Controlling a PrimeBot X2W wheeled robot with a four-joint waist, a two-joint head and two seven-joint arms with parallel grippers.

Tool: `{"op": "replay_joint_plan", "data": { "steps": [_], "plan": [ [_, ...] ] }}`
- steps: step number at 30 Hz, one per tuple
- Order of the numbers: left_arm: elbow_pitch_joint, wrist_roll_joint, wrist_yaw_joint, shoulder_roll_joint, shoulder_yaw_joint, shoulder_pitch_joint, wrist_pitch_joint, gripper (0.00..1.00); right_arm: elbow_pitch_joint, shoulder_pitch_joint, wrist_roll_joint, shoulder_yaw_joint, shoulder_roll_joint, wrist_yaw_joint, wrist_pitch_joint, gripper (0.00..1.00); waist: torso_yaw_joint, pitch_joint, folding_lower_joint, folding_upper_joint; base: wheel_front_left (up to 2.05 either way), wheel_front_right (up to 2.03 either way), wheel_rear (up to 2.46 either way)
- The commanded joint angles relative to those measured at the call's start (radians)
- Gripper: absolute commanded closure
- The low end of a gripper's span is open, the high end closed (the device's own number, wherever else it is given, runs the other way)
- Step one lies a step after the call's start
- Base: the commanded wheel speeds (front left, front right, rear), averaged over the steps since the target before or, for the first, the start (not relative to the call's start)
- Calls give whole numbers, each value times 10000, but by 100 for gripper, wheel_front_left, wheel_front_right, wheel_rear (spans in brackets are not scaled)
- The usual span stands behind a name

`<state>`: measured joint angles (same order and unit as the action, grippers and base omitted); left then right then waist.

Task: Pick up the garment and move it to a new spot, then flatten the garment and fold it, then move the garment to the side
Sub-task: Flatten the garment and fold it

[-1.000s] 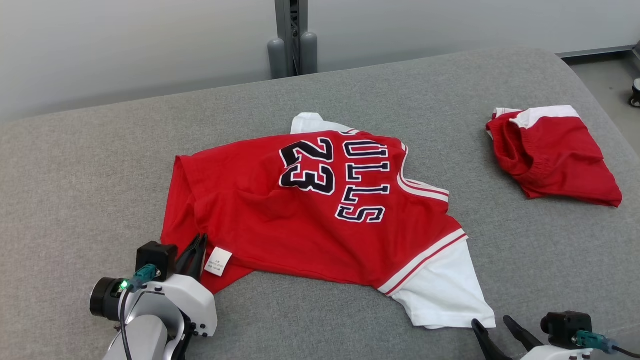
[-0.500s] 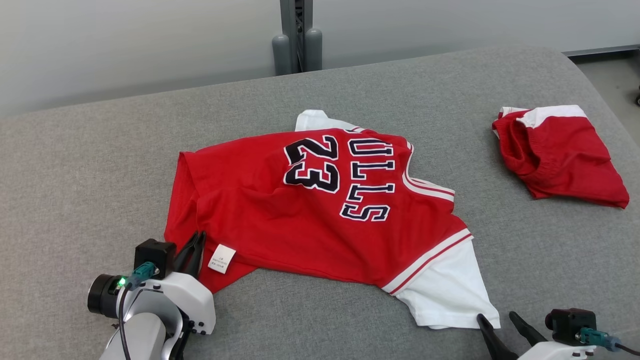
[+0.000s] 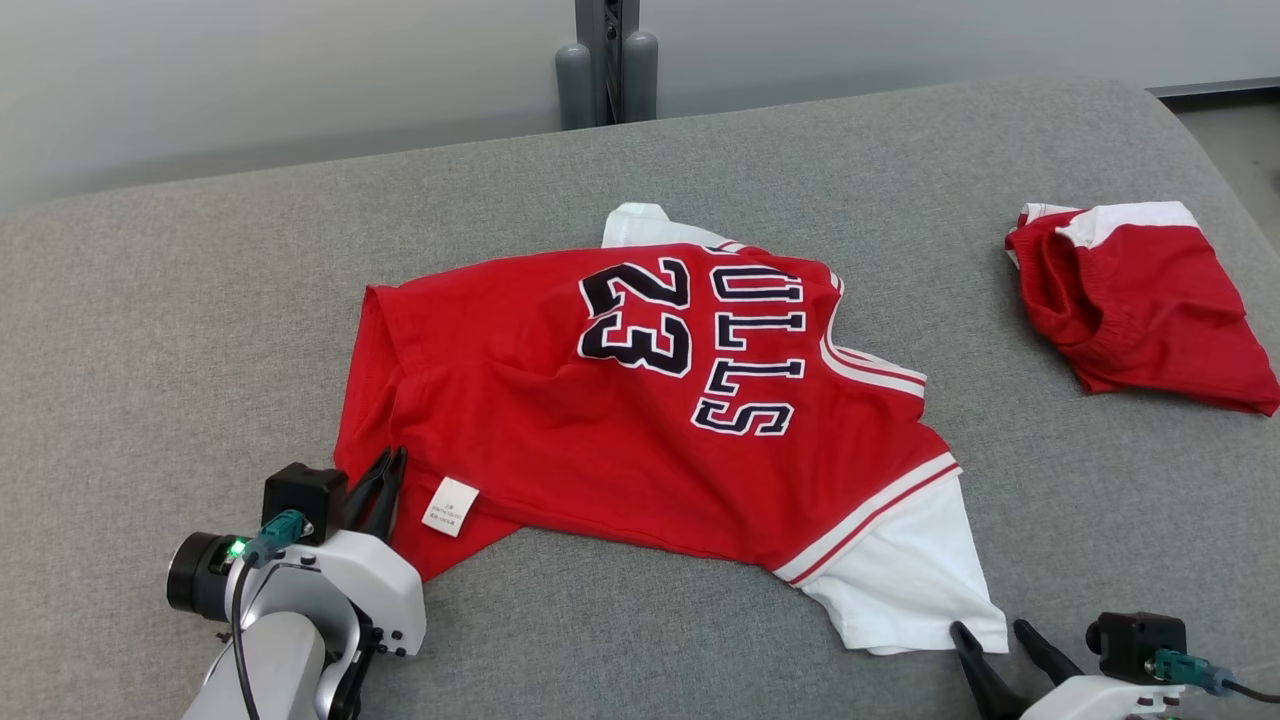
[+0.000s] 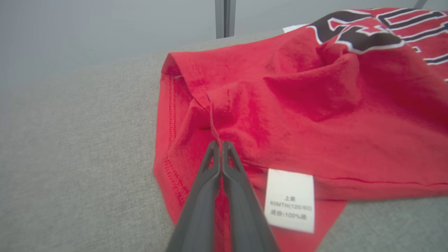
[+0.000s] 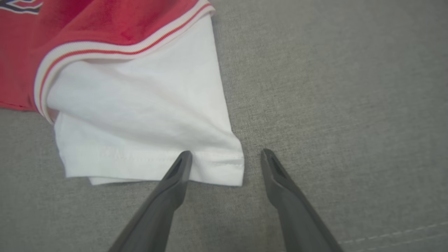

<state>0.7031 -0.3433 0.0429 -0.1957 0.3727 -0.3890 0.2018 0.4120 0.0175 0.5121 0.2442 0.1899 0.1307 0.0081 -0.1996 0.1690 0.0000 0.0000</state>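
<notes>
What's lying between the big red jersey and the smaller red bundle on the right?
Nothing: in the head view, bare grey cushion separates the jersey from the red bundle.

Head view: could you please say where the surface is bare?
Free: the wide stretch left of the jersey, the band behind it, the gap between it and the red shorts. Crowded at the left gripper and right gripper.

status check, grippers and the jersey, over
Left gripper shut on red jersey near its tag. Right gripper open, fingers at white sleeve corner. Jersey rumpled on grey cushion. Red shorts apart to the right.
</notes>
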Motion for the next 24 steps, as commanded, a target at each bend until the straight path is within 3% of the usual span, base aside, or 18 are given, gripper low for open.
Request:
{"op": "replay_joint_plan", "data": {
  "steps": [1, 2, 4, 16, 24],
  "plan": [
    [-38, -35, -45, -49, 10, -76, -18, 100, 157, 82, 96, 86, -6, 2, -4, 16, 7, -1, 0, 0, 0, 0, 0],
    [-50, -43, -53, -53, 20, -65, -28, 100, 192, 100, 137, 127, -3, 2, 20, 53, 12, -4, 0, 0, 0, 0, 0],
    [-61, -70, -69, -52, 42, -61, -26, 100, 242, 121, 250, 249, -6, 4, 109, 100, 23, -15, 0, 0, 0, 0, 0],
    [-104, -183, -136, -55, 123, 119, 48, 100, -39, 357, 715, 602, 323, 2, -21, 100, 93, -244, 0, 0, 0, 0, 0],
    [-343, -326, -212, -118, 15, 445, 367, 100, -921, 701, 1352, 797, 739, 2, 195, 100, 168, -720, 0, 0, 0, 0, 0]
  ]
}}
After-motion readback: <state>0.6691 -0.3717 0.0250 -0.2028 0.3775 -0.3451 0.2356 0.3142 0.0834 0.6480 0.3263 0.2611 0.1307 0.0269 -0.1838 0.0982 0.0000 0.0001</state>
